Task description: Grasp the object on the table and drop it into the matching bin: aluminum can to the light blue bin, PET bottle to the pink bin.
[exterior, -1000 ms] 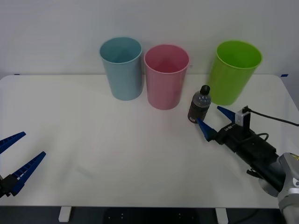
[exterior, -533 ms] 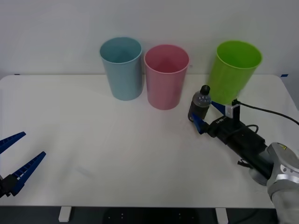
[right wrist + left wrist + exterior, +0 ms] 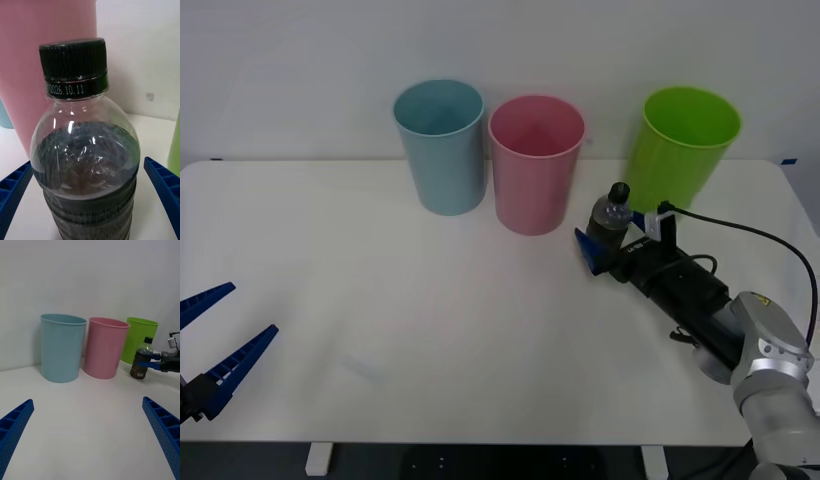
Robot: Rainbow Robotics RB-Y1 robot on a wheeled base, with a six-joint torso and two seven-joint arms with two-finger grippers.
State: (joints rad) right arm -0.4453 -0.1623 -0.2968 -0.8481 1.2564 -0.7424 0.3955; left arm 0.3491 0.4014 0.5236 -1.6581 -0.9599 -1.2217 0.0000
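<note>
On the white counter (image 3: 380, 330), the upright bottle (image 3: 607, 229) stands between the right claw's (image 3: 612, 238) 2 spread fingers (image 3: 162, 191), not yet pinched; the left claw (image 3: 215, 345) rests spread near the front left corner.

Bright, even light falls from above, leaving only faint soft shadows at the feet of the bins on the table (image 3: 380, 300), small white glints on the clear shoulder of the bottle (image 3: 86, 150), and the pink bin (image 3: 45, 56) behind it softly out of focus.
</note>
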